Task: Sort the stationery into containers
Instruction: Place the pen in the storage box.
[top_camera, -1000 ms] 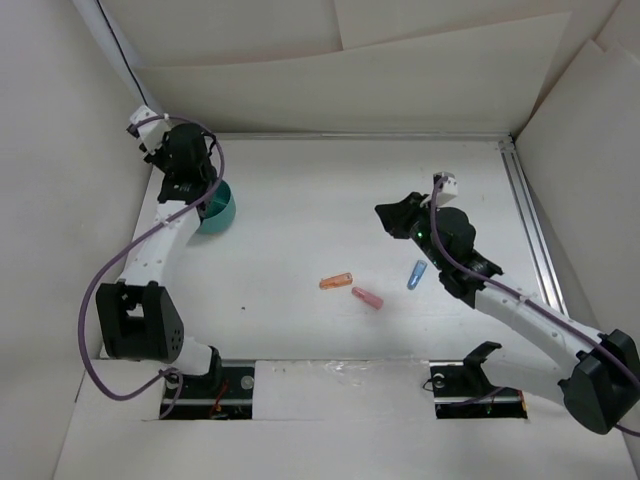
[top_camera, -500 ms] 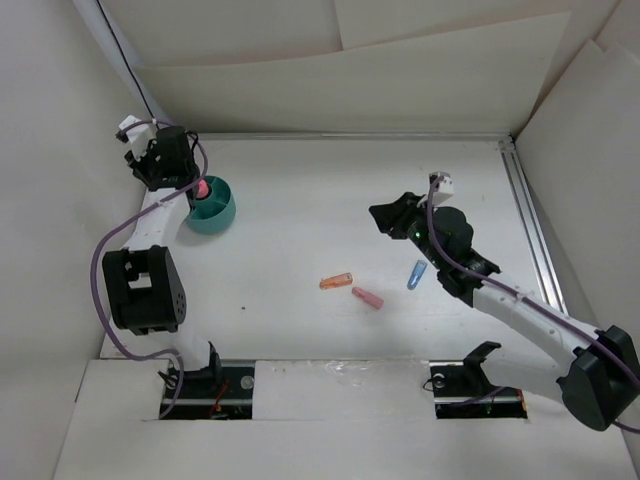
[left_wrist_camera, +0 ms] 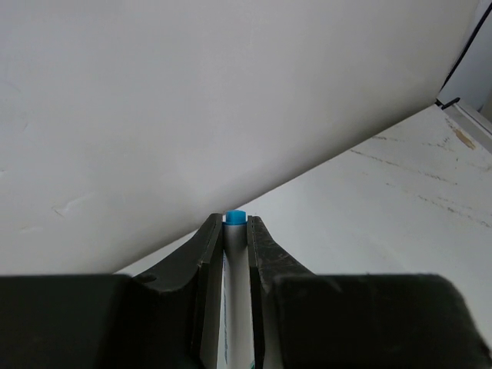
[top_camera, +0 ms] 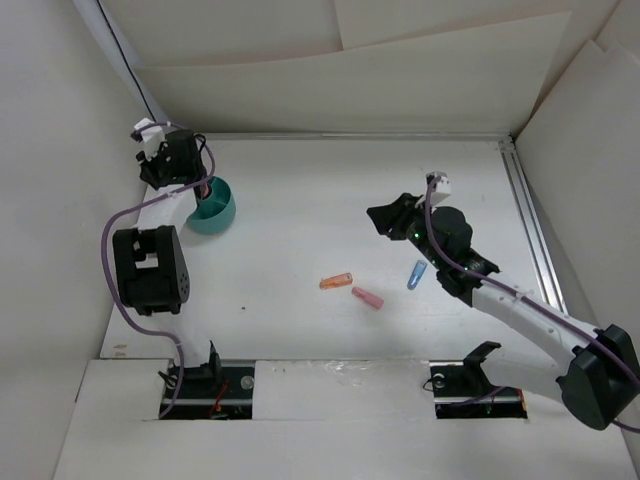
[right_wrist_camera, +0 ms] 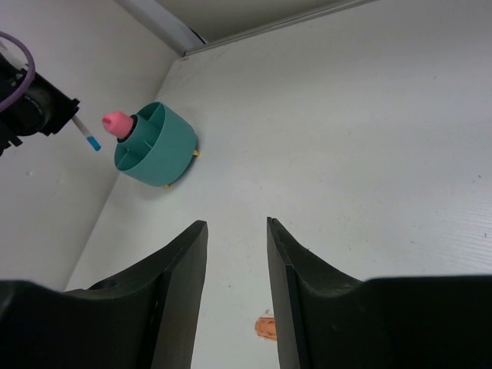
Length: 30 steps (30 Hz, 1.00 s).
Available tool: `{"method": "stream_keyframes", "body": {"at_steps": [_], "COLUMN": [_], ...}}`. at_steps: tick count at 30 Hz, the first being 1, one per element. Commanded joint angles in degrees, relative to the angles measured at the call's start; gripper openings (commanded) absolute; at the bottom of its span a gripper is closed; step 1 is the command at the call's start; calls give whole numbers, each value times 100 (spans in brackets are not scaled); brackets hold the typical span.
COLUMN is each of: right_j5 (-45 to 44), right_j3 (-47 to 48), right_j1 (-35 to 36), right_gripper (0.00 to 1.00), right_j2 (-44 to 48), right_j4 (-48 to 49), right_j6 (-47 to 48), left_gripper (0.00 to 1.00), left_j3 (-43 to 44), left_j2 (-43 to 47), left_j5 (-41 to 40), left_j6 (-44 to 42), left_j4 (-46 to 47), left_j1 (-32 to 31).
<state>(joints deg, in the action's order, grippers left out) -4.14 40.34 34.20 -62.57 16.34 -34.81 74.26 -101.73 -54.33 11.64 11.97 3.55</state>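
The round teal cup (top_camera: 214,212) (right_wrist_camera: 154,144) stands at the back left, near the wall, with a pink piece (right_wrist_camera: 117,123) sticking out of one compartment. My left gripper (top_camera: 178,163) (left_wrist_camera: 235,224) hangs beside the cup on its wall side, shut on a thin white pen with a blue tip (left_wrist_camera: 235,254) (right_wrist_camera: 89,137). My right gripper (top_camera: 386,216) (right_wrist_camera: 237,231) is open and empty above the table's middle right. On the table lie an orange piece (top_camera: 336,282) (right_wrist_camera: 265,327), a pink piece (top_camera: 367,297) and a light-blue piece (top_camera: 416,274).
Cardboard walls (top_camera: 350,80) close in the back and both sides. A metal rail (top_camera: 530,230) runs along the right edge. The left wall stands very close to my left gripper.
My left gripper, holding the pen, has swung from over the cup out toward the left wall. My right gripper's jaws have opened wider and it has hardly moved.
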Motion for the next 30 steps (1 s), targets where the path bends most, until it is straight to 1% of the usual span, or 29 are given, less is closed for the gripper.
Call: {"method": "stream_keyframes", "body": {"at_steps": [1, 4, 6, 16, 18, 25, 30], "right_j5": [124, 124, 124, 124, 124, 124, 124], "right_j3": [203, 203, 203, 255, 255, 255, 255], "right_j1": [35, 35, 35, 35, 35, 35, 35], "right_gripper": [43, 43, 43, 43, 43, 43, 43], "right_j2": [-10, -10, -10, -124, -124, -177, -177], "right_j4": [265, 265, 265, 265, 265, 265, 265], "right_j6": [97, 97, 97, 97, 149, 150, 150], "left_gripper": [0, 0, 0, 0, 0, 0, 0], "left_j3": [308, 388, 388, 440, 440, 282, 229], "left_j2": [-197, -391, -461, -708, -821, -822, -875], "left_j5": [-394, -605, -606, -658, -720, -773, -773], "left_j6": [-599, -838, -1075, -1252, -1436, -1638, -1638], "left_j4": [708, 868, 1061, 1255, 1413, 1756, 1756], "left_j1": [-126, -188, -188, -188, -188, -241, -241]}}
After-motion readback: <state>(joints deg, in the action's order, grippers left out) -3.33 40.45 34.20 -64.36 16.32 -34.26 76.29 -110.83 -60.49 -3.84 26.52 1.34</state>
